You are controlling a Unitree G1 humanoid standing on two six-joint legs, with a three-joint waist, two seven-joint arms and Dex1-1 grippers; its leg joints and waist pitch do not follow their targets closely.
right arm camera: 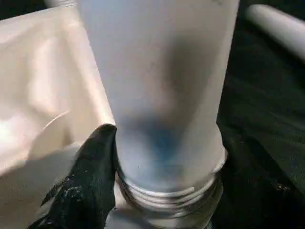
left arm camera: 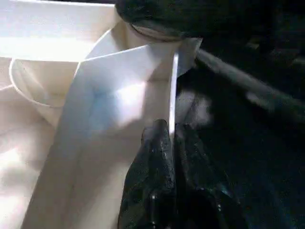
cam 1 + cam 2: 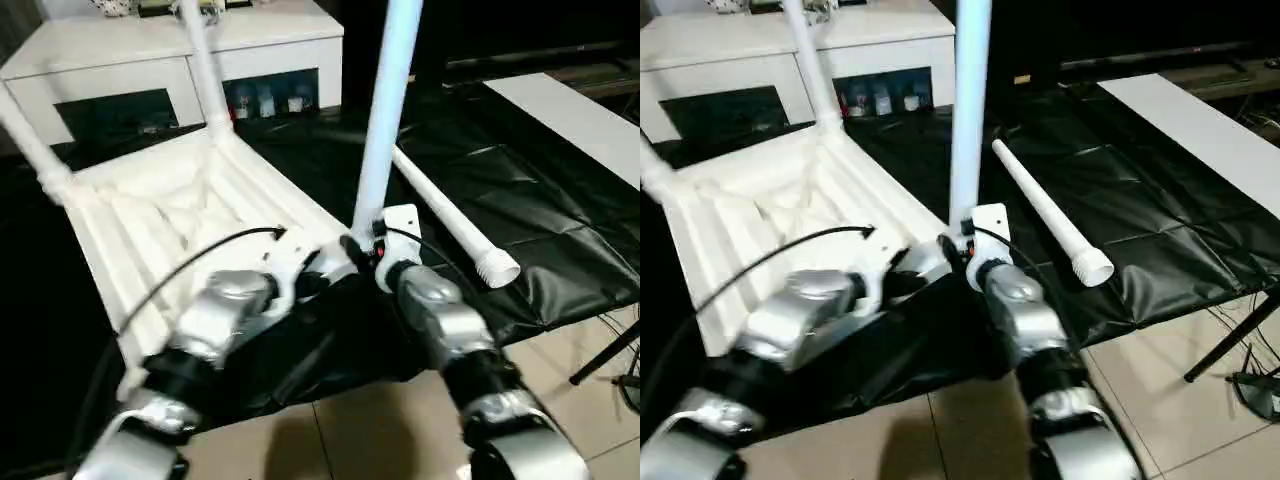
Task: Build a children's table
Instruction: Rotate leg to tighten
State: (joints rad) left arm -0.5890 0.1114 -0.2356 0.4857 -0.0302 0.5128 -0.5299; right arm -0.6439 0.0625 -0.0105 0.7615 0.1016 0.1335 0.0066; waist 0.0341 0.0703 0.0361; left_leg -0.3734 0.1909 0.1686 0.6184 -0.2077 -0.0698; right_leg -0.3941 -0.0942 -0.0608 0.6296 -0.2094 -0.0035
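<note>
Our right gripper (image 3: 362, 243) is clamped around the base of an upright leg (image 3: 385, 110), one black finger (image 1: 90, 167) pressed against the tube just above its threaded end. That end sits at the near corner socket of the tabletop (image 3: 170, 215), the threads still showing above the socket, so we cannot say how far it is screwed in. The leg rises straight up from the gripper and out of the top of the head views.

Our left gripper (image 2: 170, 138) is closed on the tabletop's thin raised rim, the two black fingers pinching the white edge between them, just beside the same corner and close to the right gripper. The tabletop lies upside down on the black table (image 3: 530, 230), spreading away from both grippers toward the far left.

Beyond the left gripper, two more legs already stand in the tabletop's sockets: one (image 3: 205, 65) at the far corner, one (image 3: 28, 140) at the far left corner, both leaning slightly.

To the right of our right gripper, a loose leg (image 3: 455, 225) lies flat on the black cover, its wider threaded end pointing toward the near edge, apart from the tabletop.

Behind the tabletop stands a white cabinet (image 3: 250, 45) with dark glass doors.
</note>
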